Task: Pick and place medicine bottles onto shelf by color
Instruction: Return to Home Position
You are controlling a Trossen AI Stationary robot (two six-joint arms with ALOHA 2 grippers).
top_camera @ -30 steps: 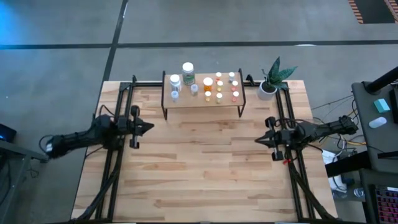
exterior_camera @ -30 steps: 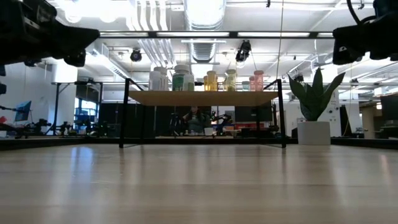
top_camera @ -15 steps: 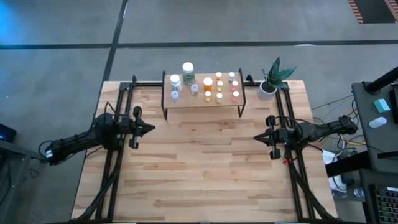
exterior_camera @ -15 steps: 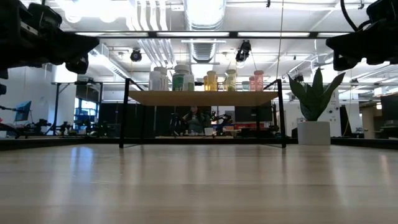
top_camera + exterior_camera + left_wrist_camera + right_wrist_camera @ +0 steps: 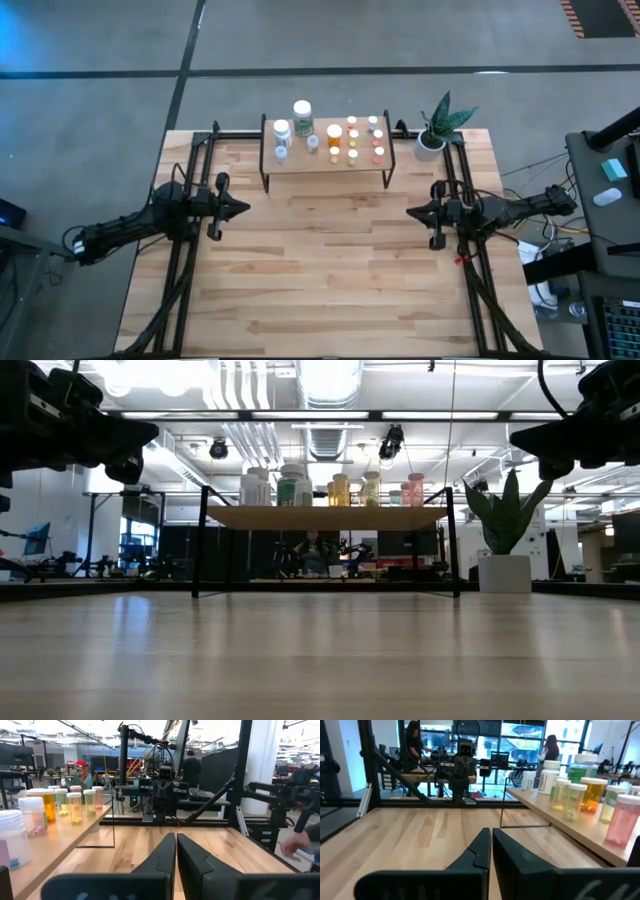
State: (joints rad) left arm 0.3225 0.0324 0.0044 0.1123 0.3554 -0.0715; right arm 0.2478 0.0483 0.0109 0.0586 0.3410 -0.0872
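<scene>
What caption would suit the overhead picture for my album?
Medicine bottles stand on the shelf; left gripper and right gripper hover shut at either side.

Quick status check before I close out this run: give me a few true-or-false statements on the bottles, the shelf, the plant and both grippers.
1. Every one of the medicine bottles in view stands on the shelf. True.
2. The left gripper holds a bottle. False: it is shut on nothing, above the table's left side.
3. The plant pot stands on the shelf. False: it sits on the table, beside the shelf's right end.
4. The right gripper is shut and empty. True.
</scene>
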